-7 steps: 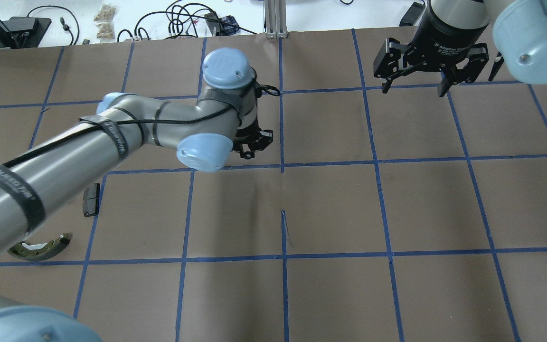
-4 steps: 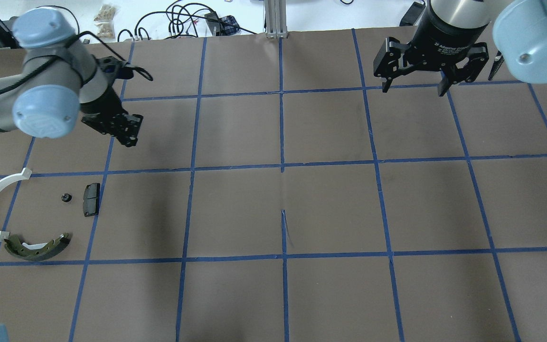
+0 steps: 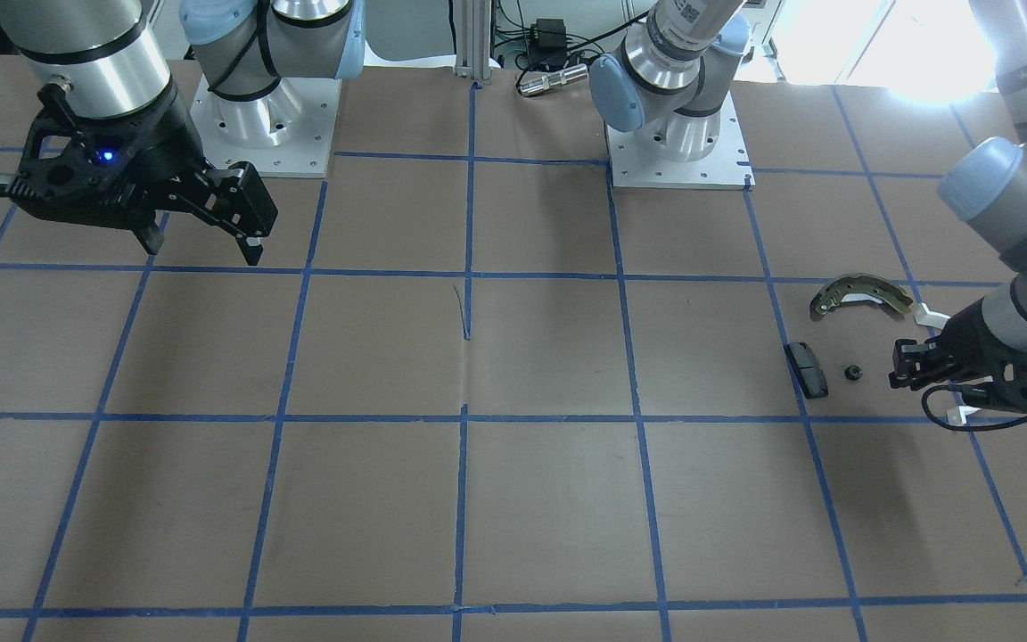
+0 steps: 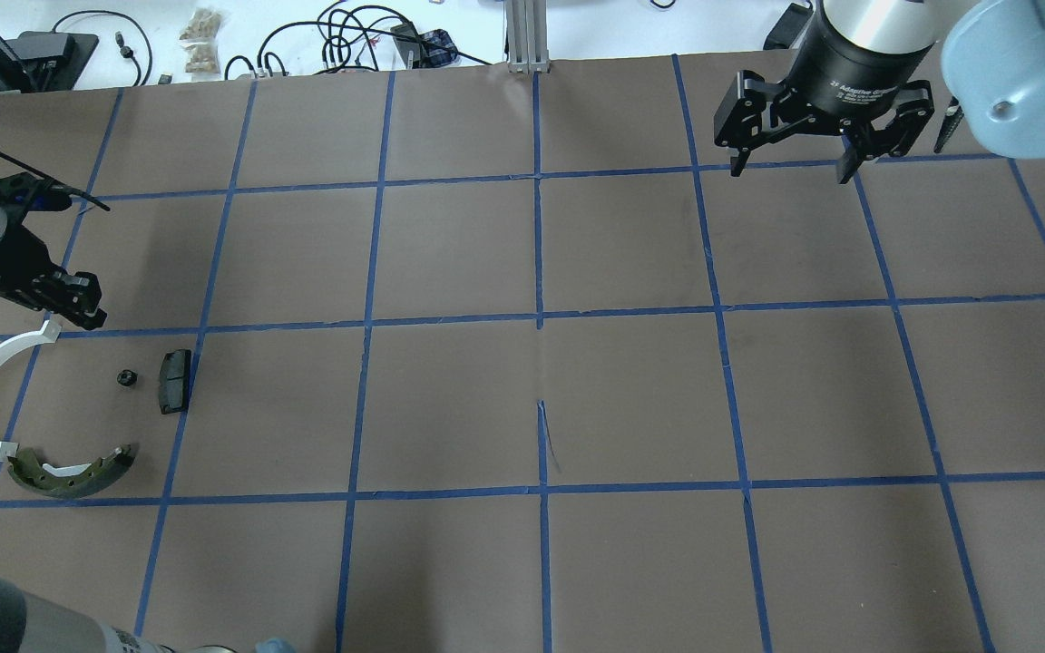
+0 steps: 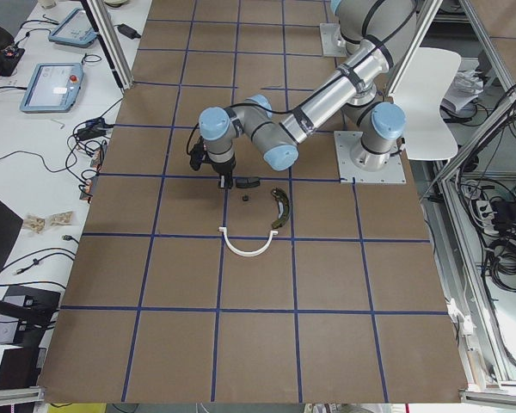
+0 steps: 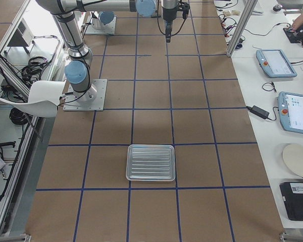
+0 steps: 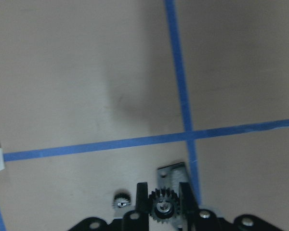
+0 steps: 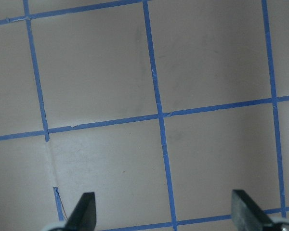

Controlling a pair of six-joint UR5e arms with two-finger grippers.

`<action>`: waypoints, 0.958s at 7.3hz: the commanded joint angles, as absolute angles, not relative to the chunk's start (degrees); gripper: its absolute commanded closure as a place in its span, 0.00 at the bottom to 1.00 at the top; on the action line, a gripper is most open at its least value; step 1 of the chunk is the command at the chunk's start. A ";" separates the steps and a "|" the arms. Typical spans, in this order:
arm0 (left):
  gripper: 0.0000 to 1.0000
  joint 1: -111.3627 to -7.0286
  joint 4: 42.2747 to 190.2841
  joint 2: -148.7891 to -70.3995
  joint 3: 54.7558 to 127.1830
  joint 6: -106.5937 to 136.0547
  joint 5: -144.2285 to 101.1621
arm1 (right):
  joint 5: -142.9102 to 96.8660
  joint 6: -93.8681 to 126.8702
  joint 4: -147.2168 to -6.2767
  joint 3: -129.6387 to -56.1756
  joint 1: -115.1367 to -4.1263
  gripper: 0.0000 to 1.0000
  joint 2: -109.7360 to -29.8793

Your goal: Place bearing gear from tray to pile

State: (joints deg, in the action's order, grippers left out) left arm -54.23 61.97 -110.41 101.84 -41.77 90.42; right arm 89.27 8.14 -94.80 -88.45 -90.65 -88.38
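Black toothed bearing gear [image 7: 163, 210] pinched in left end effector [image 4: 85, 311], beside pile [image 4: 175, 381]; ribbed silvery tray [image 6: 150, 162] flat, far right

Both the left arm [image 3: 1026, 308] and the right arm [image 3: 68, 27] are silver-grey metal tubes joined by rounded light-blue caps [image 3: 981, 178]. Each has a square, pale metal base plate [image 3: 718, 165] dotted with small dark screws. Black straps [image 3: 1024, 78] with white lettering band the left arm and pin down a thin black cable [image 3: 925, 403], which loops loose by the wrist. The left gripper [image 3: 899, 364] is small and black, with two short fingers. The right gripper [image 4: 790, 172] is larger, black, with linked fingers; white lettering marks its round black collar [image 4: 860, 89], and a blue light [image 3: 106, 157] glows on its body.
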 commanded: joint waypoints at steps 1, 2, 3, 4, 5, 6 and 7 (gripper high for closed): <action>1.00 -49.76 60.65 -113.72 102.82 -44.30 89.48 | 88.69 7.91 -93.79 -88.07 -90.44 0.00 -88.16; 1.00 -49.05 59.51 -113.90 103.96 -44.56 89.30 | 88.94 7.91 -92.65 -88.07 -90.44 0.00 -88.42; 1.00 -49.04 59.50 -114.08 104.24 -43.86 89.30 | 89.21 8.00 -92.64 -88.07 -90.44 0.00 -88.33; 1.00 -49.30 59.50 -114.17 104.33 -43.07 88.60 | 89.30 8.00 -92.64 -88.15 -90.44 0.00 -88.42; 1.00 -49.57 59.76 -113.91 104.33 -41.67 86.51 | 89.30 8.09 -92.72 -88.15 -90.44 0.00 -88.33; 1.00 -49.66 59.68 -113.99 104.33 -41.66 86.40 | 89.30 8.09 -92.72 -88.15 -90.53 0.00 -88.42; 1.00 -49.75 59.68 -113.82 104.41 -41.66 86.40 | 89.30 8.09 -92.72 -88.15 -90.53 0.00 -88.42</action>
State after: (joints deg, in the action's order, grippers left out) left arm -49.61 59.68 -113.94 104.33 -41.87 86.71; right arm 89.29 8.07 -92.72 -88.15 -90.48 -88.39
